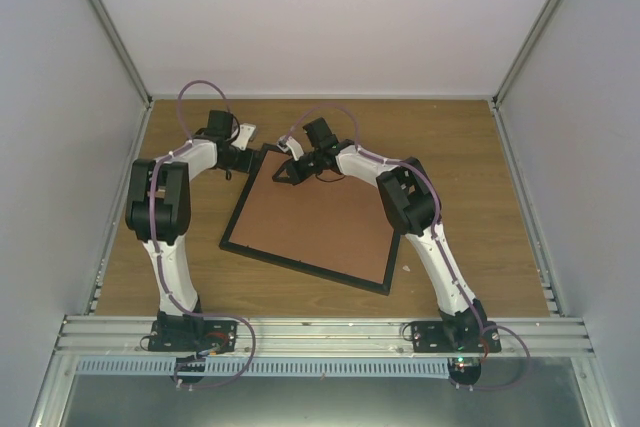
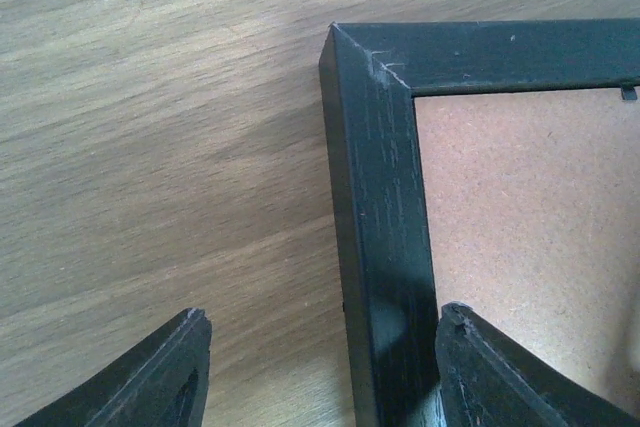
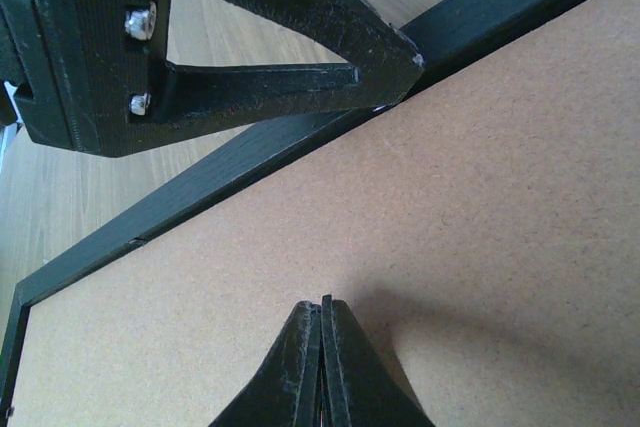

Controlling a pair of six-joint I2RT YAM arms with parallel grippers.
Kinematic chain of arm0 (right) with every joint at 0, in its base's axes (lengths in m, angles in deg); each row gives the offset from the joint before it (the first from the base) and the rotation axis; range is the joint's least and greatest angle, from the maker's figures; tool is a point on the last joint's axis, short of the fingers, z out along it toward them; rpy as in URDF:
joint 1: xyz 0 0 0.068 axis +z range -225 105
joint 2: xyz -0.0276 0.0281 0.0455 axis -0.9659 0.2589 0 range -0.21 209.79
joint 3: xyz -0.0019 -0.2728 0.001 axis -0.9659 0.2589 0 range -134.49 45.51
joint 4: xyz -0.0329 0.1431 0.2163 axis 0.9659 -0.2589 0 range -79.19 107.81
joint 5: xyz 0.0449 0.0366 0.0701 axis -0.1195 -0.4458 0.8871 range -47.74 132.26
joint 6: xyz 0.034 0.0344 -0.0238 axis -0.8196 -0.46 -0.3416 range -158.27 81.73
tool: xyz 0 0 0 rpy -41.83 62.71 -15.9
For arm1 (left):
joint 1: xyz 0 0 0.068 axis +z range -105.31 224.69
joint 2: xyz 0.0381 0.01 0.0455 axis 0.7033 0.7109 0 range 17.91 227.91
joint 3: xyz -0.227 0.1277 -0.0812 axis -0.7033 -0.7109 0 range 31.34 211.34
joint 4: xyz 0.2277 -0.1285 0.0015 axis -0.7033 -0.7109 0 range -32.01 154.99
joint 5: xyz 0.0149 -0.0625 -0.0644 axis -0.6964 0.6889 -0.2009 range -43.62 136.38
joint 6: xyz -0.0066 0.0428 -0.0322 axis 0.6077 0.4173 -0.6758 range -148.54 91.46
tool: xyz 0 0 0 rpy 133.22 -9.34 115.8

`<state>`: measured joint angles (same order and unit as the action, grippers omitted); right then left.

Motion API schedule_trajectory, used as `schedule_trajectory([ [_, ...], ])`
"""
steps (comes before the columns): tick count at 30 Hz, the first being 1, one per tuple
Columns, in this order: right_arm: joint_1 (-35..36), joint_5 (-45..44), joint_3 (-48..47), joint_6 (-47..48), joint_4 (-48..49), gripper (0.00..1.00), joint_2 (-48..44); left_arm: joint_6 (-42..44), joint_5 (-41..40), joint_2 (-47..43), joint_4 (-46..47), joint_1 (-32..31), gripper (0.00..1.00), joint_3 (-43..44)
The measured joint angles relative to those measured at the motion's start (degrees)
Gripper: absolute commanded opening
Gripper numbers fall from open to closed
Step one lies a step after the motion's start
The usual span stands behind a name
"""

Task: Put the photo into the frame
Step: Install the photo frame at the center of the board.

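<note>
The black frame (image 1: 303, 268) lies flat on the table with a brown backing board (image 1: 320, 222) filling it. The photo is hidden. My left gripper (image 2: 325, 315) is open at the frame's far left corner, straddling the side rail (image 2: 385, 227): one finger over bare wood well clear of the rail, the other at the rail's inner edge over the board (image 2: 530, 207). My right gripper (image 3: 322, 302) is shut with nothing between its fingers, its tip at the board (image 3: 450, 207) near the far rail (image 3: 250, 162). The left gripper's finger (image 3: 300, 47) shows just beyond, tip at the side rail.
The wooden table (image 1: 470, 167) is walled by white panels at the back and both sides. An aluminium rail (image 1: 320, 332) carrying the arm bases runs along the near edge. A small metal tab (image 2: 628, 94) sits at the frame's inner edge.
</note>
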<state>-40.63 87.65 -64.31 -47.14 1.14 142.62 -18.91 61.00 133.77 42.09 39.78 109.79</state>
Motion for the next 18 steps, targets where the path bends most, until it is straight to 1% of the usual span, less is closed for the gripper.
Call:
schedule_trajectory([
  [4,0.0,-0.02,0.0,0.0,0.02,0.03,0.0,0.07,-0.37,-0.59,1.57,-0.15,0.61,-1.25],
  [8,-0.04,0.0,0.0,0.0,0.02,0.03,0.0,0.57,-0.81,-1.68,4.48,-0.26,0.58,-3.67],
  [18,0.13,0.35,-0.33,0.0,-0.59,0.03,0.02,4.61,-4.17,-5.62,13.0,-1.11,0.54,-11.34],
])
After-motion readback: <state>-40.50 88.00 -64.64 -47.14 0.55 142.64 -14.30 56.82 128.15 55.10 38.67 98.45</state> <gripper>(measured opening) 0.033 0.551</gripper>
